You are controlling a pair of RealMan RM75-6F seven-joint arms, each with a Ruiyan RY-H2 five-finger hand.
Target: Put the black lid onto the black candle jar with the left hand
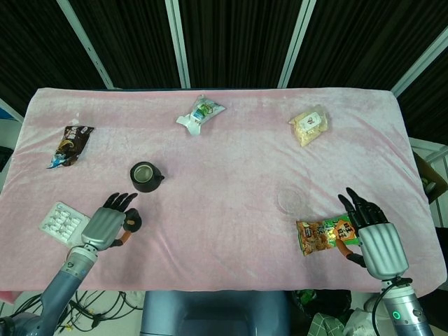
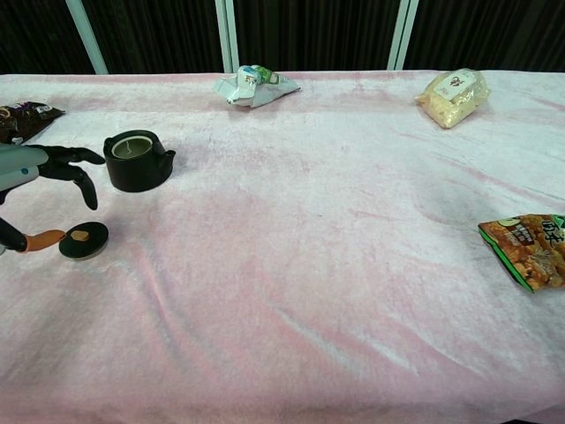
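The black candle jar (image 1: 145,176) (image 2: 137,162) stands uncovered on the pink cloth, its pale inside showing. Its black lid (image 1: 133,222) (image 2: 85,239), flat with a small tan knob, lies on the cloth in front of the jar. My left hand (image 1: 107,224) (image 2: 37,181) hovers just left of the lid with fingers spread, the thumb close beside the lid's edge and nothing in its grasp. My right hand (image 1: 372,234) rests open at the front right, beside an orange snack bag (image 1: 324,234) (image 2: 530,247).
A white blister pack (image 1: 63,223) lies left of my left hand. A dark snack bag (image 1: 71,143), a green-white pouch (image 1: 199,113) and a pale bag (image 1: 309,125) lie along the far half. A clear disc (image 1: 288,200) sits near the right hand.
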